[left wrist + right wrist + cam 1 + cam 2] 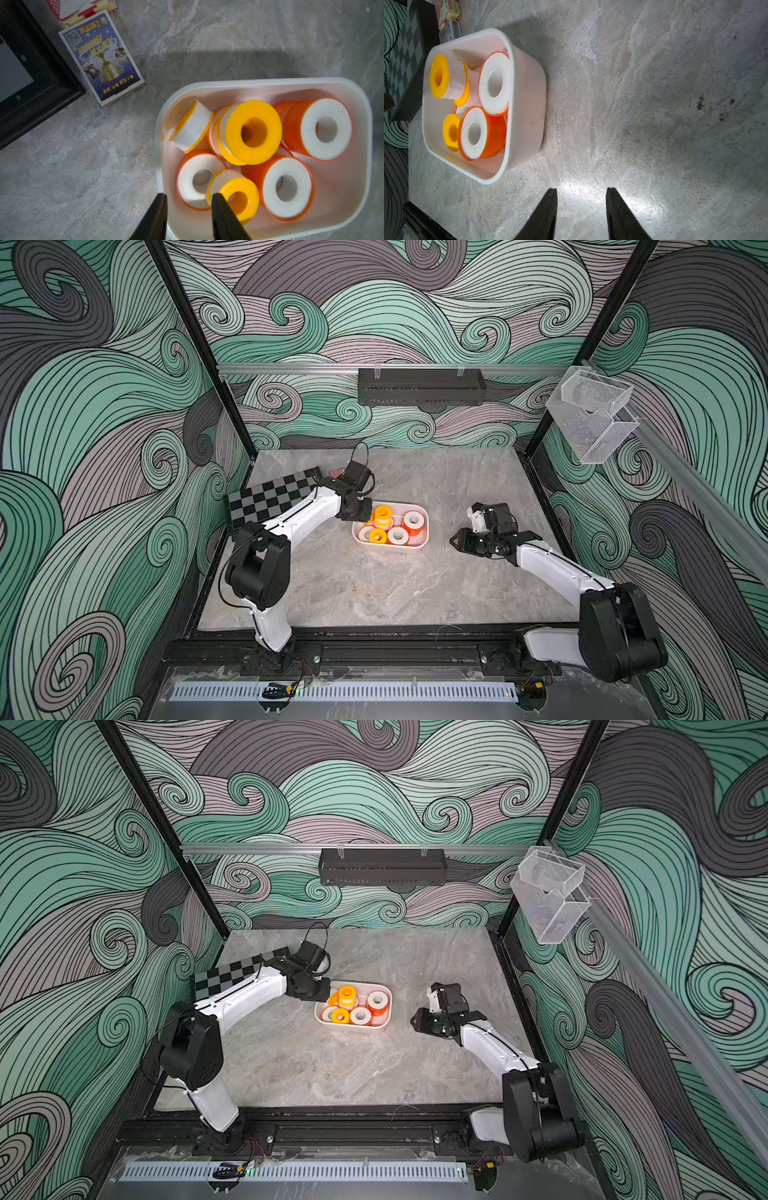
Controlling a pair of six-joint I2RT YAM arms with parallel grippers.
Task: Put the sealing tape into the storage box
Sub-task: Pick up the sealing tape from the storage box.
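Right now I am holding the left gripper (188, 196) just above one end of the storage box (270, 81), its jaws standing partly apart with nothing between them. One finger (155, 218) is hanging over the rim and the other over a small yellow roll (241, 197), though I cannot tell whether it is touching. That roll is leaning against a white-faced roll (197, 180), its hole pointing up toward the wrist, slightly tilted. All the sealing tape (383, 517) I am seeing is sitting inside the box. The white-faced orange rolls are lying flat with holes up, a top yellow roll (253, 133) is perching on the pile, and a tipped yellow roll (191, 124) is lying on its side by the wall. Some rolls are lying buried, so I am not managing a full count, but I am finding none loose on the table (374, 593). The box's long axis is running from the left arm's side toward the right arm's. The right gripper (581, 190) is hovering well apart from the box over bare table, jaws likewise spread and empty, so the left arm is plainly the nearer. I am judging the task nearly done, and the next move is calling for bringing the left gripper to a roll in the box and closing it. Card boxes (101, 58) and a checkerboard (270, 497) are lying beyond the box.
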